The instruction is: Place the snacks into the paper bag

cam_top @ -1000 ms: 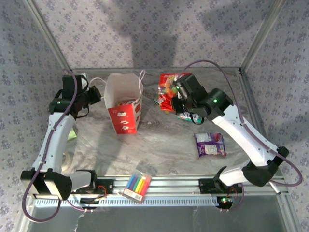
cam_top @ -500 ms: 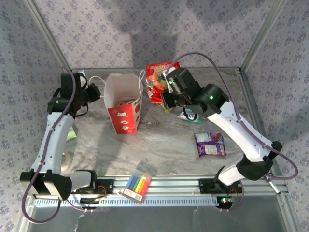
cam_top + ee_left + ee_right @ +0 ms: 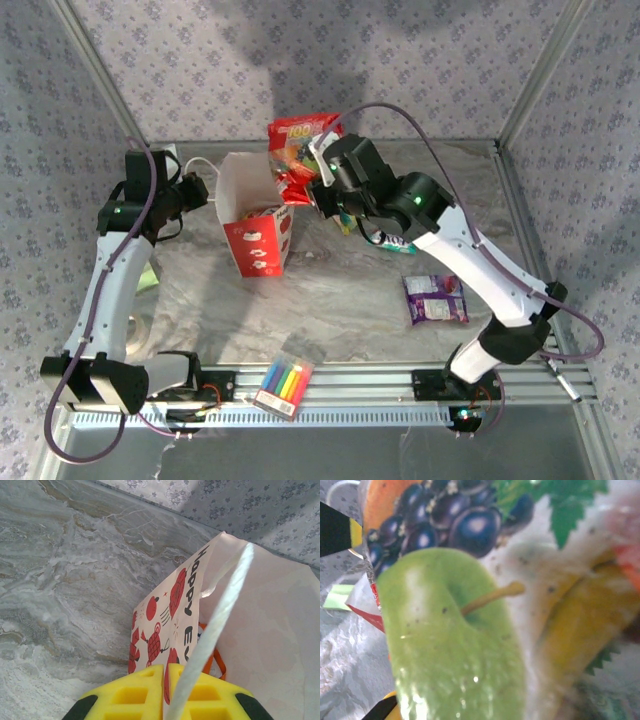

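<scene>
Grey marbled tabletop (image 3: 340,290), floral walls (image 3: 400,80), paper bag (image 3: 255,235)

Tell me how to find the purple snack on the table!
Look at the grey marbled table, on its right side, next to the white right arm. A flat purple foil packet lies there alone on the bare top. The red fruit-print packet hangs high by the white apple-print paper bag; this one is purple and lying flat.

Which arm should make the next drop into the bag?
Right. The right gripper is shut on the red packet, raised by the paper bag at its open top. The left gripper is shut on the bag's handle.
</scene>
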Tool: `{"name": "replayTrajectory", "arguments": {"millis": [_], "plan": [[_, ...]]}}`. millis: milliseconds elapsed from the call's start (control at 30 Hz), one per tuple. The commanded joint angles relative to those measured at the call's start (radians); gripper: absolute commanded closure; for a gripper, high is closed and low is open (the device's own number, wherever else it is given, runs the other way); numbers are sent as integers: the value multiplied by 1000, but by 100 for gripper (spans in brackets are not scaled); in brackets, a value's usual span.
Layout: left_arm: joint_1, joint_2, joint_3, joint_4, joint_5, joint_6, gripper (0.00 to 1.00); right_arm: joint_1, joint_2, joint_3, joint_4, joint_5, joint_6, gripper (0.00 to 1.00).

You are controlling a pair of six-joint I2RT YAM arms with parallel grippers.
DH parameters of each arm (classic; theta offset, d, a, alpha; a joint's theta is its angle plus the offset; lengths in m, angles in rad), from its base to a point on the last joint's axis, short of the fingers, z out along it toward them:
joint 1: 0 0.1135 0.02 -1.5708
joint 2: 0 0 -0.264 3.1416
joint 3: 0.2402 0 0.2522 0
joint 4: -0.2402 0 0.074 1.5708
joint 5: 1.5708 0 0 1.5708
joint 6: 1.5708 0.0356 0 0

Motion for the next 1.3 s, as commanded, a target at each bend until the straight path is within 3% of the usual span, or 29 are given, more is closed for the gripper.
{"name": "replayTrajectory", "arguments": {"millis": [0, 533, 933, 1267], "plan": [[-4, -23, 33, -19, -8, 19, 89, 6, 5, 46, 182, -42, -23, 92], [-3, -38, 25, -1, -1, 30, 89, 9, 247, 272, 176, -178, 85, 93], [-1, -31, 23, -3, 13, 49, 89, 7, 446, 489, 62, -178, 128, 93], [2, -26, 35, 4, 22, 50, 89, -9, 493, 497, 10, -149, 135, 93]]}}
